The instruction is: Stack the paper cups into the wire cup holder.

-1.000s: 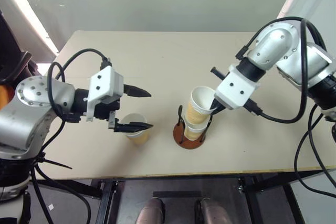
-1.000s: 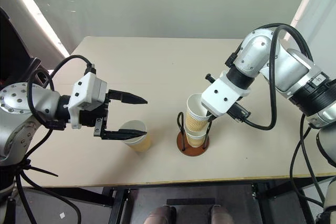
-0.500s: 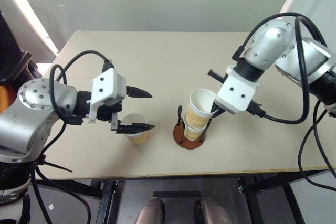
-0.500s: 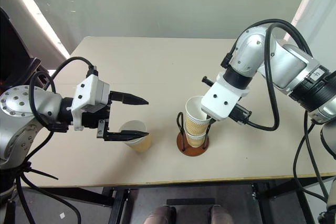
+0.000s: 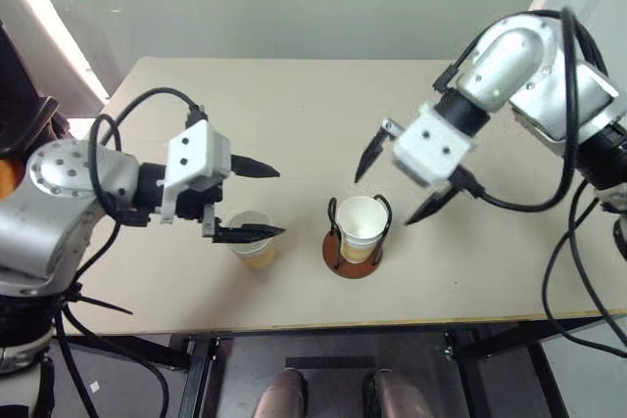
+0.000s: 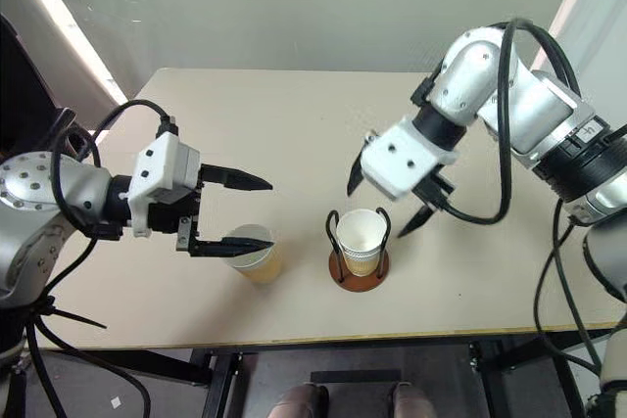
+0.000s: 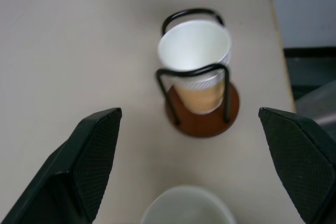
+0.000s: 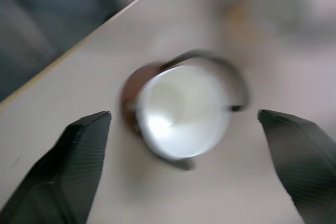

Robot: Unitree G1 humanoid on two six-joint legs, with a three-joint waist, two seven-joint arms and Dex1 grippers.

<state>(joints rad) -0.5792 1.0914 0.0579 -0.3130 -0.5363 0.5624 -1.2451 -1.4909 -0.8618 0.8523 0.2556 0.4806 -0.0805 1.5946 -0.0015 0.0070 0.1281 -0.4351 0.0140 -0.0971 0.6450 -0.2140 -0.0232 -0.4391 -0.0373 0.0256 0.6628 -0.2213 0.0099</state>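
So the right gripper [image 6: 387, 205] hangs above the wire cup holder [image 6: 359, 249], fingers spread wide and gripping nothing, which makes sense since the nested paper cups [image 6: 361, 235] sit down inside the loops. 1 more cup [image 6: 253, 253] stands on the table [image 6: 294, 124] to the left. The left gripper [image 6: 251, 214] hovers right over it, fingers apart, probably lined up to grab.
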